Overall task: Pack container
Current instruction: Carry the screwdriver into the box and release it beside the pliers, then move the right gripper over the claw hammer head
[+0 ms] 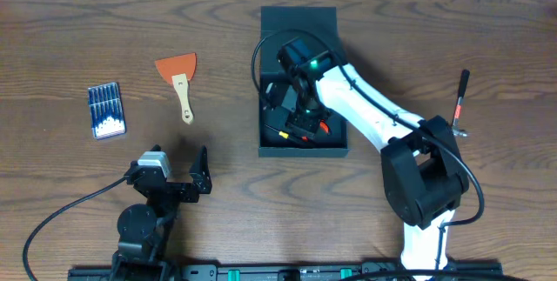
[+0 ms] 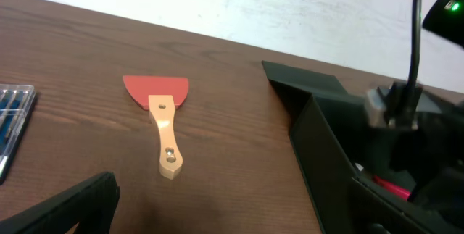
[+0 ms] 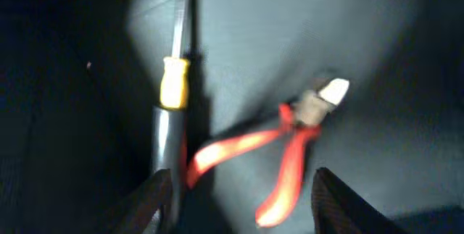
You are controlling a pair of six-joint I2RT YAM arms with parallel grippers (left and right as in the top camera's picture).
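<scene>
The container (image 1: pixel 303 150) is a dark square box in the middle of the table, its flap lid (image 1: pixel 298 18) laid open at the far side. My right gripper (image 1: pixel 300 114) reaches down inside it. In the right wrist view the gripper (image 3: pixel 243 205) is open above the container floor (image 3: pixel 290 31). Red-handled pliers (image 3: pixel 290 147) lie loose between the fingers, beside a screwdriver (image 3: pixel 174 89) with a yellow band. My left gripper (image 1: pixel 178 175) stands open near the front edge, holding nothing. Only its left finger (image 2: pixel 72 205) shows clearly in the left wrist view, with the container wall (image 2: pixel 319 140) to its right.
An orange-bladed scraper (image 1: pixel 180 81) with a wooden handle (image 2: pixel 167 136) lies left of the container. A small blue case of bits (image 1: pixel 106 110) sits at the far left. A slim black-and-red tool (image 1: pixel 460 98) lies to the right of the right arm.
</scene>
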